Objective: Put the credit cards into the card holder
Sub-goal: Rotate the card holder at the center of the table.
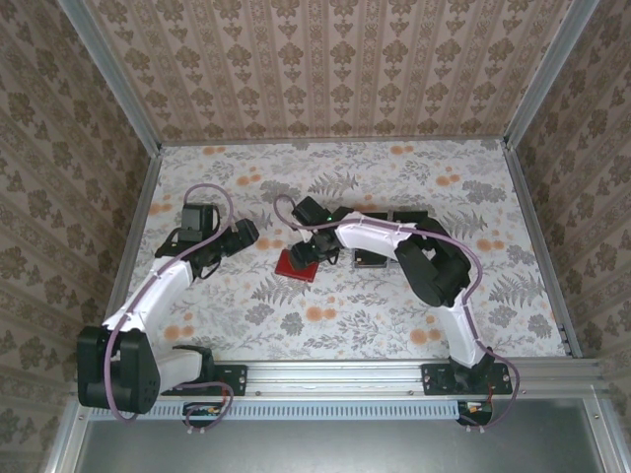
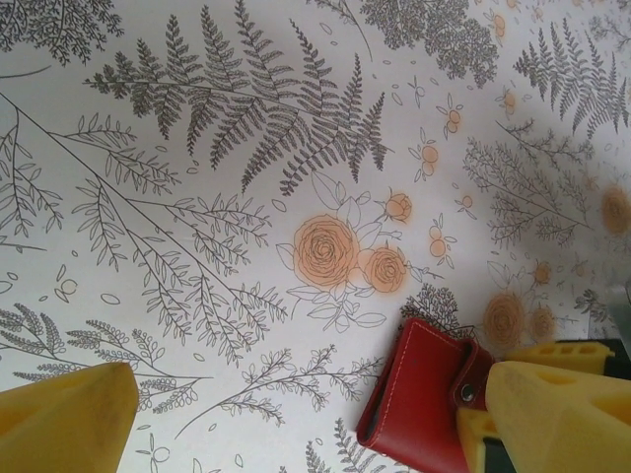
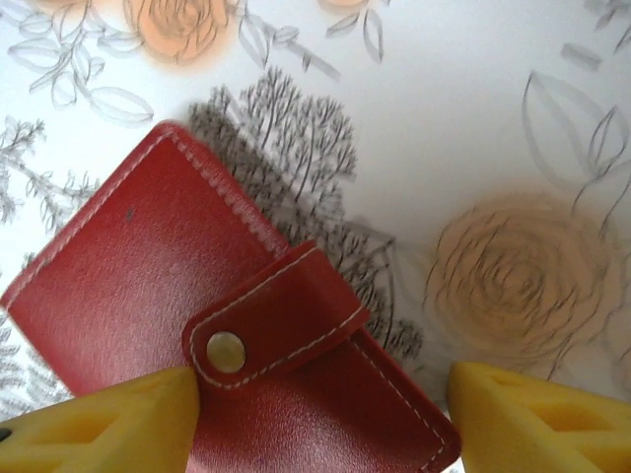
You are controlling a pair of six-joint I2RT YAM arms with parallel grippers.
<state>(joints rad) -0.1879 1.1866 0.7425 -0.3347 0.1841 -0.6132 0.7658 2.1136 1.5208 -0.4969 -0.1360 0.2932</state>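
Observation:
The card holder (image 3: pixel 148 286), a red wallet, lies flat on the floral cloth, folded shut with its strap snapped down. My right gripper (image 3: pixel 320 424) stands open astride its strap end: the left finger touches the strap tip, the right finger is clear of the wallet's edge. From above, the right gripper (image 1: pixel 305 252) hovers over the card holder (image 1: pixel 294 266). My left gripper (image 2: pixel 315 424) is open and holds nothing, with the card holder (image 2: pixel 419 394) off to its right. A black tray with compartments lies partly hidden behind the right arm.
Another dark rectangular part of the tray sits beyond the right arm's elbow. The left gripper (image 1: pixel 246 235) is left of the wallet. Patterned walls with metal rails (image 1: pixel 136 222) close in the table on three sides.

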